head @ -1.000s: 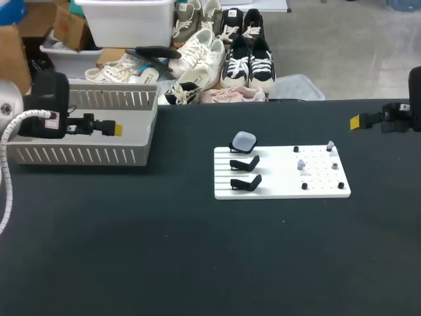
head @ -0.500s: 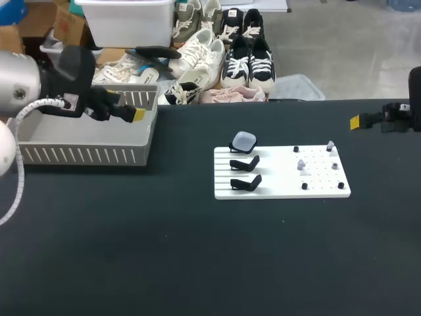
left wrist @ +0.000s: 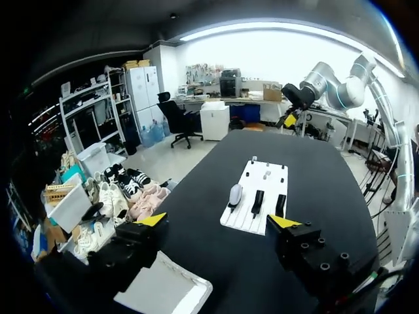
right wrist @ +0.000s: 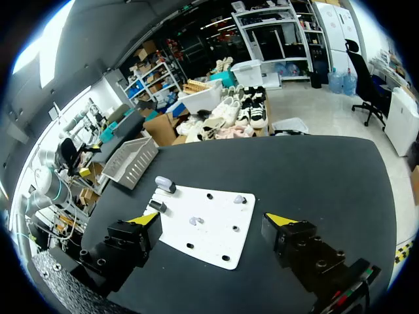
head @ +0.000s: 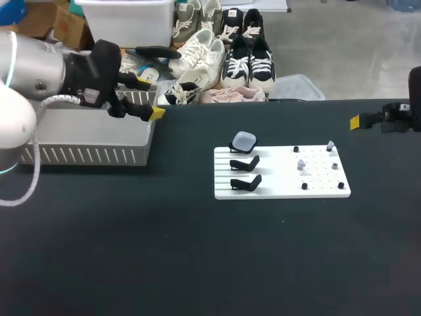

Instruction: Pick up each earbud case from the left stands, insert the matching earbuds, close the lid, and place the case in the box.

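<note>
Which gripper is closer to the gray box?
Left. The left gripper hangs over the edge of the gray box that faces the white board; the right gripper is at the table's opposite side, beyond that board.

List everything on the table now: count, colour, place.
table: one, black.
box: one, grey, slatted walls, far left of the table.
board: one, white, right of centre.
stands: three, black, in a row at the board's left end; the nearer two are empty.
earbud case: one, pale grey, lid shut, on the farthest stand.
earbuds: at least two, pale, on the board's right part.
pegs: four, black, on the board's right part.
left gripper: open, holding nothing, over the box's right end.
right gripper: open, holding nothing, above the table's far right, clear of the board.
</note>
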`<state>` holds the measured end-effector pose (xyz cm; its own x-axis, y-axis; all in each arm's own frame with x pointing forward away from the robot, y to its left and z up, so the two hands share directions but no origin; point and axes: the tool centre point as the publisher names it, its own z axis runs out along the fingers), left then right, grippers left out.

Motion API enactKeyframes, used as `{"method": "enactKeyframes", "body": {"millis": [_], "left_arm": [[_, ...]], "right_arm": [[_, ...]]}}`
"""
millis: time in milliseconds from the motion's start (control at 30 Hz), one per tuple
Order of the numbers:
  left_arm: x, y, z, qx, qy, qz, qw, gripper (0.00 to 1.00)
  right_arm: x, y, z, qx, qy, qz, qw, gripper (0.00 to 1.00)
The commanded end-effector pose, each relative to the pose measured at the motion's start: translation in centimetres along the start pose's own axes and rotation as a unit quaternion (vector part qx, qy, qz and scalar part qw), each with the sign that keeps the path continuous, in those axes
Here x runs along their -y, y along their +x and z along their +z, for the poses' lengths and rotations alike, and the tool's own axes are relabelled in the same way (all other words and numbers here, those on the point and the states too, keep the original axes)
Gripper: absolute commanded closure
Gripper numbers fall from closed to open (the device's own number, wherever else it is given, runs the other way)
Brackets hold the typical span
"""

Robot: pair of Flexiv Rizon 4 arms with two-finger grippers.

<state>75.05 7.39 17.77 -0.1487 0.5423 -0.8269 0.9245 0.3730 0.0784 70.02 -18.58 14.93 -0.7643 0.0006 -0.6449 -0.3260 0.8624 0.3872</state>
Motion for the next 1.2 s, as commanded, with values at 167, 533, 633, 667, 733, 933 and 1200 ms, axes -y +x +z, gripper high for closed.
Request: {"method": "enactKeyframes", "body": {"millis": [167, 533, 633, 667, 733, 933, 1200], "left_arm": [[-1.5, 0.5, 5.9, -0.008, 0.139, 0.014, 0.99, 0.0], [-0.1, 1.0, 11.1, 0.006, 0.21, 0.039, 0.977, 0.0], [0.3, 1.4, 12.4, 0.003, 0.216, 0.044, 0.975, 0.0], [0.4, 1.5, 12.8, 0.001, 0.217, 0.047, 0.975, 0.0], [0.5, 1.8, 13.5, 0.0, 0.221, 0.048, 0.974, 0.0], [0.5, 2.1, 15.9, 0.002, 0.214, 0.055, 0.975, 0.0], [0.9, 2.2, 18.0, 0.012, 0.214, 0.053, 0.975, 0.0]], "right_arm": [[0.1, 0.0, 0.0, -0.001, -0.001, 0.0, 1.0, 0.0], [0.1, 0.0, 0.0, -0.001, -0.001, 0.0, 1.0, 0.0], [0.1, 0.0, 0.0, -0.001, -0.001, 0.0, 1.0, 0.0], [0.1, 0.0, 0.0, -0.001, -0.001, 0.0, 1.0, 0.0], [0.1, 0.0, 0.0, -0.001, -0.001, 0.0, 1.0, 0.0], [0.1, 0.0, 0.0, -0.001, -0.001, 0.0, 1.0, 0.0], [0.1, 0.0, 0.0, -0.001, -0.001, 0.0, 1.0, 0.0]]}}
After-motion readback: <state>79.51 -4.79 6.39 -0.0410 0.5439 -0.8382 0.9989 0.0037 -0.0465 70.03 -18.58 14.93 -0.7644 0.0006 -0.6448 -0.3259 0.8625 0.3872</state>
